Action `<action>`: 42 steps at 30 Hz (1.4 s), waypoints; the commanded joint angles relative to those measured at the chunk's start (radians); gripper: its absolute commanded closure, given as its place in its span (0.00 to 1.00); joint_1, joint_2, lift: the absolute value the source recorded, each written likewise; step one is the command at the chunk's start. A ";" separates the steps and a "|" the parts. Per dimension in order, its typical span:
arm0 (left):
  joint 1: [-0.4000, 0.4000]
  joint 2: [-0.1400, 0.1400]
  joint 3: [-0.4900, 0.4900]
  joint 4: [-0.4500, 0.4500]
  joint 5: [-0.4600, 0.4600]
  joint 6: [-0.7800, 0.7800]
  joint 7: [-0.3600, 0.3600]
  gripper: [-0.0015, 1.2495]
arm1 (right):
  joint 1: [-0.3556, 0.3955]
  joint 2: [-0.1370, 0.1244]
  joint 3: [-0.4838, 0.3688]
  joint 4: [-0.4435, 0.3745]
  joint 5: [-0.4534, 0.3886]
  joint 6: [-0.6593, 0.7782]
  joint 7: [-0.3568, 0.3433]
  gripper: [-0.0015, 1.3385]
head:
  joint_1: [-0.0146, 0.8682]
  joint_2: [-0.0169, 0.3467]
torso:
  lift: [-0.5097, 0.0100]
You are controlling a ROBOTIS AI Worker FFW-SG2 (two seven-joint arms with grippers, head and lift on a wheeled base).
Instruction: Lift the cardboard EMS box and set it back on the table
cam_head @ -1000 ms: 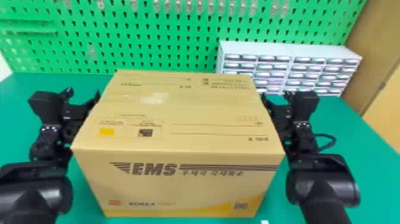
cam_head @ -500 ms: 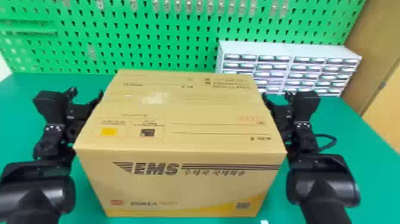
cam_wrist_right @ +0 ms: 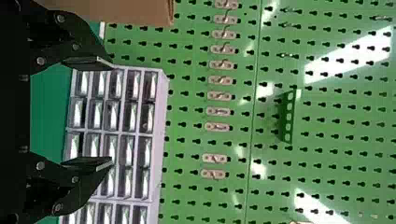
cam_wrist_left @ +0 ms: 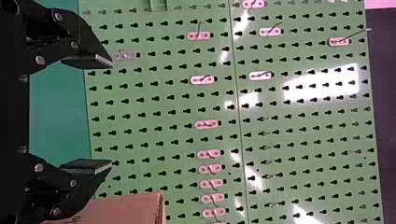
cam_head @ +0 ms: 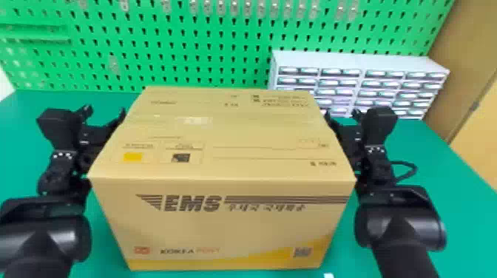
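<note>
- Left wrist view: the left claw (cam_wrist_left: 111, 113) is gaping wide, its two fingers standing well apart and gripping nothing between them.
- Opposite, the right claw (cam_wrist_right: 112, 114) is likewise spreading its fingers wide around empty space.
- Between the claws, the cardboard EMS box (cam_head: 222, 233) is sitting upright and closed, its printed front facing the robot; whether its base is touching the table (cam_head: 443, 173) is impossible to tell.
- Flanking the carton, the left arm (cam_head: 40, 236) and right arm (cam_head: 401, 229) are coming in from the bottom edge of the head view, running forward in near-mirror pose and pointing both claws toward the green pegboard (cam_head: 185, 44). Their wrist sections are lying close along the side walls, a cable (cam_head: 415, 168) looping out beside the right one.
- The pair is apparently bracing the box from both sides for the lift, using the arms as clamps rather than pinching cardboard. The next move is calling for even inward pressure and a matched rise, then a level lowering; uneven pushing would be risking a slip or tilt.
- Beyond, a white drawer cabinet (cam_head: 355, 59) is standing before the pegboard.
</note>
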 commanded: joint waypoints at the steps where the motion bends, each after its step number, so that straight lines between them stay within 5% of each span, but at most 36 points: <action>1: -0.007 0.000 0.011 -0.040 -0.012 0.038 0.000 0.39 | -0.012 -0.014 0.019 -0.041 -0.005 0.042 0.000 0.40 | 0.78 0.00 | 0.80; 20: -0.039 0.000 0.012 -0.177 -0.034 0.136 0.000 0.39 | -0.046 -0.022 0.042 -0.190 -0.005 0.141 0.000 0.40 | 0.78 0.00 | 0.80; 42: -0.045 0.002 0.022 -0.184 -0.014 0.136 0.002 0.39 | -0.052 -0.025 0.047 -0.199 -0.003 0.155 0.000 0.40 | 0.78 0.00 | 0.80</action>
